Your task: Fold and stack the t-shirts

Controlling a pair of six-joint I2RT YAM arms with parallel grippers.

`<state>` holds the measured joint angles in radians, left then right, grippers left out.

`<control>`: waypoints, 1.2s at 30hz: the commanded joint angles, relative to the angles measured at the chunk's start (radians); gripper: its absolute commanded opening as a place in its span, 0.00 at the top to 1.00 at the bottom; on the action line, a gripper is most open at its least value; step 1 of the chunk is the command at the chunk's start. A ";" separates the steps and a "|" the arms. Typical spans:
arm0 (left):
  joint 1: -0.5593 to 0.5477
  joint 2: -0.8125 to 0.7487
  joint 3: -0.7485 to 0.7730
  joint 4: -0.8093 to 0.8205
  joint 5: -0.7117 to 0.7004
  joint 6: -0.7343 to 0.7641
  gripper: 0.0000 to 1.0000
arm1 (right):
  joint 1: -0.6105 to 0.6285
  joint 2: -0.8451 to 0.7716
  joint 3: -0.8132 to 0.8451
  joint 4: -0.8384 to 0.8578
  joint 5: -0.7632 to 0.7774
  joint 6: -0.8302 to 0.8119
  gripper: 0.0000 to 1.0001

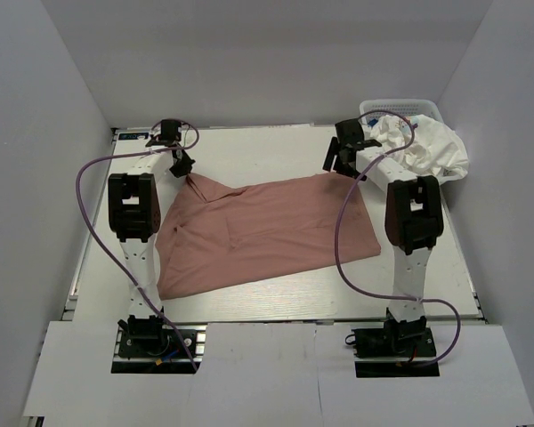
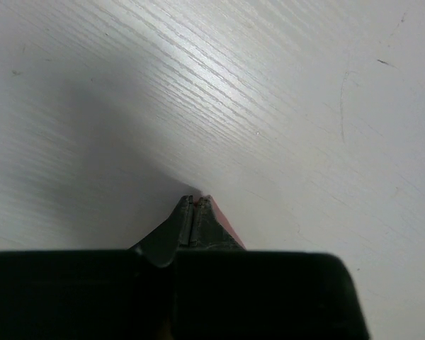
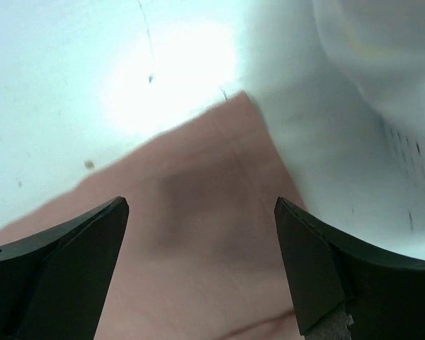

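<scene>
The white-walled counter (image 1: 276, 302) carries the pink t-shirt (image 1: 267, 231), spread out. The left pincer (image 1: 182, 165) is clenched on a corner of it. The right pincer (image 1: 345, 162) hangs released just above the opposite corner, with the white t-shirt (image 1: 427, 147) heaped beside it. This looks like the gripping stage of the first fold; next, the right pincer needs to drop and pinch.

Two t-shirts: one dusty pink t-shirt (image 1: 267, 231), one white t-shirt (image 1: 432, 147). Two arms (image 1: 132, 209) (image 1: 414, 213), two grippers: left gripper (image 1: 182, 167), right gripper (image 1: 343, 163). Two purple cables (image 1: 80, 189) (image 1: 336, 236). One white basket (image 1: 383, 108). One table (image 1: 276, 302).
</scene>
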<state>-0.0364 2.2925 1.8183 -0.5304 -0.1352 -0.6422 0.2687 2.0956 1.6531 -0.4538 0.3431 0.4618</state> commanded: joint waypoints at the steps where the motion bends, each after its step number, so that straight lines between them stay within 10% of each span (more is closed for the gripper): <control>1: 0.004 -0.119 -0.022 0.003 0.025 0.027 1.00 | -0.003 0.062 0.094 -0.020 0.079 -0.003 0.10; 17: -0.016 -0.341 -0.246 0.012 0.077 0.056 1.00 | -0.005 0.274 0.300 -0.074 0.132 0.058 0.24; 25: -0.016 -0.496 -0.442 0.012 0.135 0.038 1.00 | -0.006 0.196 0.177 -0.045 0.128 0.074 0.90; 36: -0.016 -0.754 -0.678 -0.017 0.138 -0.020 1.00 | 0.004 0.008 0.045 0.007 0.204 0.046 1.00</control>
<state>-0.0483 1.6478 1.1889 -0.5228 0.0044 -0.6270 0.2726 2.2120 1.7390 -0.4908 0.4961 0.5152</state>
